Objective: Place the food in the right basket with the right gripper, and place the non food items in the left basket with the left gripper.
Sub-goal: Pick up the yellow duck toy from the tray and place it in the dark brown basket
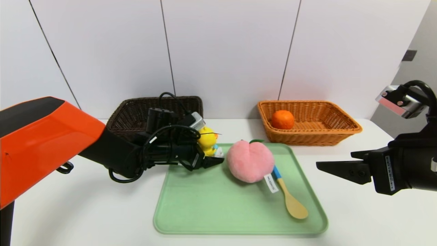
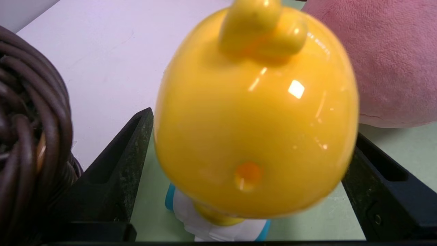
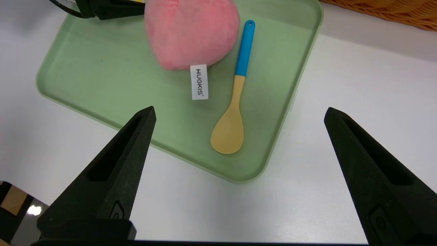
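On a green tray (image 1: 211,205), the left gripper (image 2: 249,177) straddles the yellow duck toy (image 2: 256,116) with jaws spread, not yet clenched, so closing then lifting toward the dark basket (image 1: 136,109) seems next, while the right gripper (image 3: 239,171) waits released.

A plain white counter (image 1: 102,212) runs back to a white panelled wall (image 1: 225,51) with thin dark seams. Past the counter's far right corner stands a grey wall (image 1: 421,65) bearing a small dark plate (image 1: 409,55).
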### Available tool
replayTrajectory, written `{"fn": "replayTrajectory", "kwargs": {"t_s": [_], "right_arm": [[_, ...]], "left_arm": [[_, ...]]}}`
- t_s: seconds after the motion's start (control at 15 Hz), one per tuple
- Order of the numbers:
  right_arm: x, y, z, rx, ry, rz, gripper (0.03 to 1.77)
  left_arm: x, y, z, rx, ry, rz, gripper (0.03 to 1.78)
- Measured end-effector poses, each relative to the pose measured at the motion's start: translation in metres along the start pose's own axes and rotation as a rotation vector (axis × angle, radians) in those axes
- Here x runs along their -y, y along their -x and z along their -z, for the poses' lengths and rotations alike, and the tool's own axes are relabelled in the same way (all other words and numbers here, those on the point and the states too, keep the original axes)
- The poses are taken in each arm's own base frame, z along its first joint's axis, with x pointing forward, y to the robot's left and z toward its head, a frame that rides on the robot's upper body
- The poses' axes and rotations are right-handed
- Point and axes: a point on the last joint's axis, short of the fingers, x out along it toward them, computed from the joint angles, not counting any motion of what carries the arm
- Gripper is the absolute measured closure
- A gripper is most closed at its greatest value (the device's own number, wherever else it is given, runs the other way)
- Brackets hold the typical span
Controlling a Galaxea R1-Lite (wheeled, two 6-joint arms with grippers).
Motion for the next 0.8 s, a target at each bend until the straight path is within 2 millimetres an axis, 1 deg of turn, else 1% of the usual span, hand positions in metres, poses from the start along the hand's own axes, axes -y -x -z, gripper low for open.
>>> {"fn": "replayTrajectory", "kwargs": {"t_s": [0.33,0.4,0.53,0.67,0.8], "right_arm": [[0.0,0.0,0.0,0.0,0.001,0.0,0.1],[0.0,0.0,0.0,0.0,0.0,0.0,0.1],[0.0,0.0,0.0,0.0,0.0,0.0,0.1],[0.0,0.0,0.0,0.0,0.0,0.0,0.1],[0.0,0.0001,-0.0002,0.002,0.0,0.0,0.1]], "left_arm": [[0.0005,-0.0021,0.0017,-0.003,0.0,0.004,0.12],[0.0005,-0.0023,0.0019,-0.004,0.001,0.004,0.2],[0.0003,-0.0023,0.002,-0.004,0.0,0.003,0.52],[0.0004,-0.0023,0.0022,-0.005,0.001,0.004,0.8],[0.0001,-0.0021,0.0023,-0.006,0.001,0.003,1.0]]}}
